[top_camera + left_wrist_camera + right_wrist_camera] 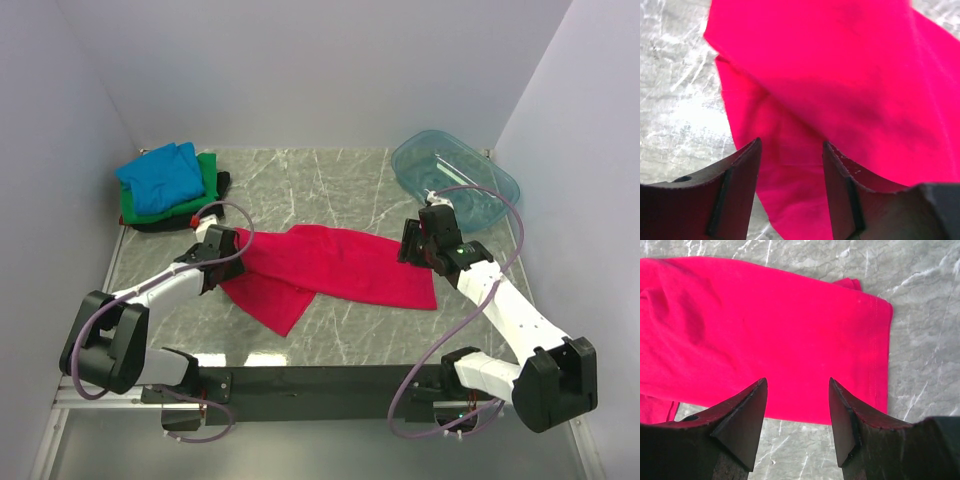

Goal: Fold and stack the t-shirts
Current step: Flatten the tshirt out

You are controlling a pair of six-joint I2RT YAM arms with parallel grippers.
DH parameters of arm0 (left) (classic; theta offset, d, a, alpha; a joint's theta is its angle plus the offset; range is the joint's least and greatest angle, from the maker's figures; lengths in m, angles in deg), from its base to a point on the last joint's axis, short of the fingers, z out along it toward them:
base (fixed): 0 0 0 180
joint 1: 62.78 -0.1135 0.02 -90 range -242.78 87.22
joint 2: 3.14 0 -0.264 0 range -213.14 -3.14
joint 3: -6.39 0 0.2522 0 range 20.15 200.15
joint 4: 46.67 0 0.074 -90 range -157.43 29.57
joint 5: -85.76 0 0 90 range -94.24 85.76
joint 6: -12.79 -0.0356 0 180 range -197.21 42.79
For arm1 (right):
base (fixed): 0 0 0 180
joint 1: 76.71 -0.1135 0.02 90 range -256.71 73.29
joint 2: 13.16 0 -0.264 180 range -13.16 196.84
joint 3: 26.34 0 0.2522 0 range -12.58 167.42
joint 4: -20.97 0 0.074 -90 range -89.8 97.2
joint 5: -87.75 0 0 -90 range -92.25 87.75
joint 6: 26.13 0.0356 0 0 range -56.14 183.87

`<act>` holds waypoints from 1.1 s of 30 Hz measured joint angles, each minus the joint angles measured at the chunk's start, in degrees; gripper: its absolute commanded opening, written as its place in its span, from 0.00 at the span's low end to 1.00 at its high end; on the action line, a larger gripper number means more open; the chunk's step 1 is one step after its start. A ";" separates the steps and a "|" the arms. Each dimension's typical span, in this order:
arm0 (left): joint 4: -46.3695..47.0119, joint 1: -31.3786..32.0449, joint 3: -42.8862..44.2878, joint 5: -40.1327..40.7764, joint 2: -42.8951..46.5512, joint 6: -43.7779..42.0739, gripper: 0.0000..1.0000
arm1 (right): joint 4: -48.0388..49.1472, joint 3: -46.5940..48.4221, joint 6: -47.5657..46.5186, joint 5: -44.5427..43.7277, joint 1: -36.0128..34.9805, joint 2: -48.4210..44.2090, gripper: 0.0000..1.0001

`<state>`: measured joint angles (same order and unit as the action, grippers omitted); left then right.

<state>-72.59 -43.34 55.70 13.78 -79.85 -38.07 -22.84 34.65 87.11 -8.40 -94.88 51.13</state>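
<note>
The red-pink t-shirt [330,265] lies partly folded across the middle of the marble table, a flap trailing to the near left. It covers much of the left wrist view [840,90] and the right wrist view [765,330]. My left gripper [232,250] hangs open and empty over the shirt's left end. My right gripper [412,243] hangs open and empty over the shirt's right end, its fingertips above the near hem. A stack of folded tees sits at the back left: blue [160,175] on top, green [205,195] under it, black [165,226] at the bottom.
A clear teal plastic tub [455,180] stands at the back right, just behind my right arm. White walls close in the table on three sides. A black rail [320,382] runs along the near edge.
</note>
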 measured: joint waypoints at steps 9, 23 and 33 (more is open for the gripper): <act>2.23 -0.83 -0.72 -2.29 -1.27 0.76 0.39 | 0.24 -0.11 -0.44 0.04 -0.07 -0.28 0.60; 2.47 -0.87 -0.74 -3.39 -1.77 0.79 0.11 | 0.61 -1.05 -0.61 0.04 -0.07 -0.33 0.60; -2.19 -0.87 2.10 -3.63 8.44 0.76 0.01 | 0.98 -1.90 -0.48 1.16 -1.60 -0.48 0.60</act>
<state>-74.78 -44.22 57.80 10.16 -71.41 -37.31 -21.85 32.74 86.63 -7.25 -96.48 50.65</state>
